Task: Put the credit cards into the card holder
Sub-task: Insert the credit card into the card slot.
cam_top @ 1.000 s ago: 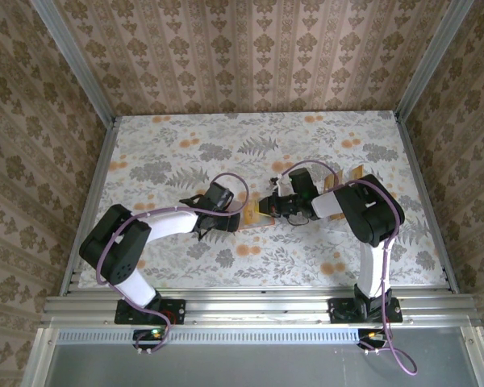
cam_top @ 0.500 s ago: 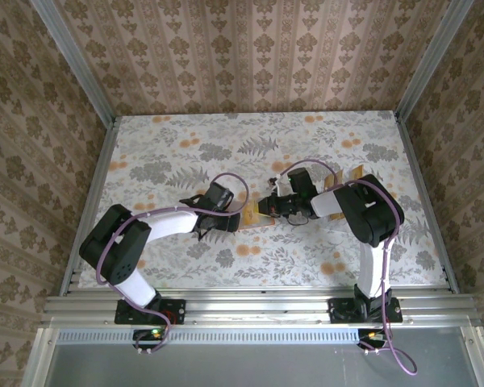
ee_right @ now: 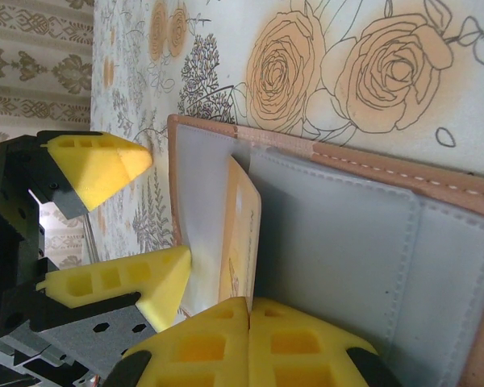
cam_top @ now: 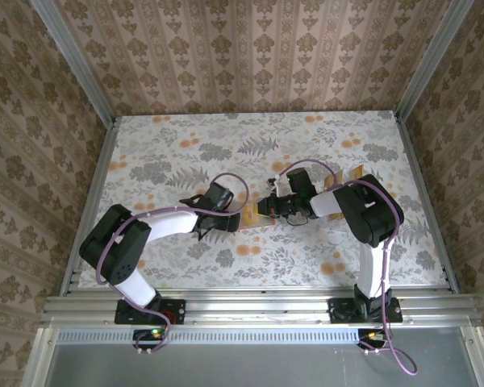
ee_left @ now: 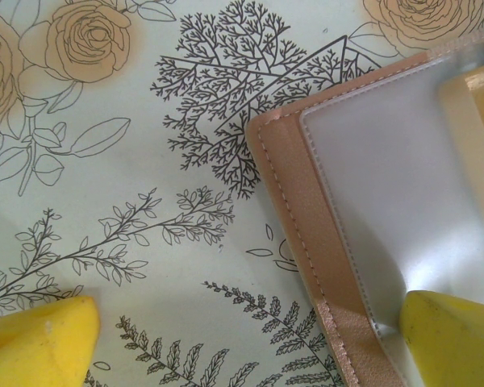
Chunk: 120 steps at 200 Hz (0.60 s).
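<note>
My right tool (ee_right: 250,322), clamped on one credit card (ee_right: 240,234), held it edge-on at the open card holder (ee_right: 347,234) mid-frame on the tabletop (cam_top: 185,153), my left tool (ee_left: 246,334) spread wide astride its edge; insertion looked unfinished.

**Tight at the centre, wide room at the far side**

Both pincers crowd one spot at mid-tabletop (cam_top: 185,153). The left pincer (ee_left: 246,347), fingers spread wide, straddles the near corner of the card holder (ee_left: 306,201). The right pincer (ee_right: 248,310), fingers pressed together on a credit card (ee_right: 242,226), faces it closely from the other side. Only a narrow gap is left between them over the holder. The left arm (cam_top: 161,222) lies low across the near left, and the right arm (cam_top: 363,210) blocks the near right, with loose credit cards (cam_top: 356,172) just beside it. The far half of the tabletop lies bare up to the patterned walls (cam_top: 250,56).
</note>
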{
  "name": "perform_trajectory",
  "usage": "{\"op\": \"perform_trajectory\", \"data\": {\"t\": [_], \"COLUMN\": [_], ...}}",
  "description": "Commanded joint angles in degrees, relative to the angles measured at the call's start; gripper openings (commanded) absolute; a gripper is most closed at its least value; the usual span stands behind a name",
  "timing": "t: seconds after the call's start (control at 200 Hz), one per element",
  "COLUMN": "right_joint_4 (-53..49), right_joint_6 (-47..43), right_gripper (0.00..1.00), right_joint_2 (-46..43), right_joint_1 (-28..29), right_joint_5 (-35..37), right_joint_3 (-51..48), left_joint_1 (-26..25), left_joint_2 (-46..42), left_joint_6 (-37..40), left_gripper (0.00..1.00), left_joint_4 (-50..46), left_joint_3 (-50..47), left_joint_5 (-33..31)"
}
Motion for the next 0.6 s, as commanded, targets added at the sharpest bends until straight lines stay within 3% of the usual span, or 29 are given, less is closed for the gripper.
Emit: {"op": "perform_trajectory", "data": {"t": [0.0, 0.465, 0.595], "right_joint_4": [-5.9, -13.1, -14.3], "right_joint_6": [-1.4, -3.8, -4.0], "right_gripper": [0.02, 0.49, 0.54], "right_joint_2": [1.2, -3.5, -4.6], "right_joint_1": [1.2, 1.2, 1.2], "right_joint_5": [2.0, 6.2, 7.0], "right_joint_3": [0.4, 1.8, 2.2], "left_joint_1": [0.0, 0.1, 0.2], "left_joint_2": [1.7, 1.0, 1.0], "left_joint_6": [-0.6, -0.8, -0.8], "left_gripper": [0.97, 0.97, 0.97], "left_joint_4": [-2.4, -2.3, -2.2], "left_joint_3": [-1.6, -2.1, -2.2], "left_joint_5": [-0.3, -0.6, -0.6]}}
